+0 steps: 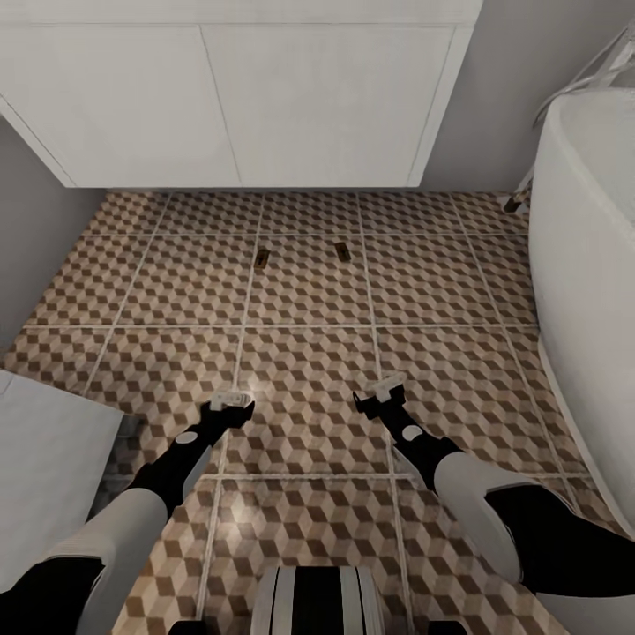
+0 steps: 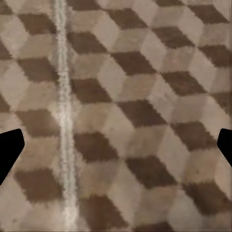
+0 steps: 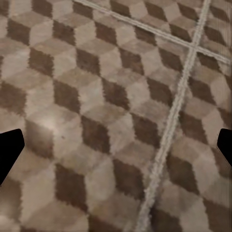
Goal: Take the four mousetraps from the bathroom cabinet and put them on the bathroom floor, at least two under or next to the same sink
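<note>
Head view looks down on the bathroom floor [image 1: 309, 353], its cube-printed tiles filling the middle of the frame. At the left edge a grey wall [image 1: 35, 229] runs down to a pale flat surface [image 1: 44, 459] in the lower left. Across the top stands a white unit [image 1: 247, 97] with plain fronts. Just below it, in the upper middle, two mousetraps lie flat on the tiles, well apart from each other: the left mousetrap [image 1: 262, 257] beside a grout line, its long axis running up and down the frame with a slight tilt, and the right mousetrap [image 1: 342, 251] set much the same way, leaning a little the opposite way. Lower down, the left gripper [image 1: 231, 404] and the right gripper [image 1: 381, 394] hang over bare tile, both well short of the traps; in each wrist view the dark fingertips [image 2: 9, 152] [image 3: 9, 150] sit at opposite edges, spread wide with nothing between them. A white bathtub [image 1: 591, 291] curves down the right side.
</note>
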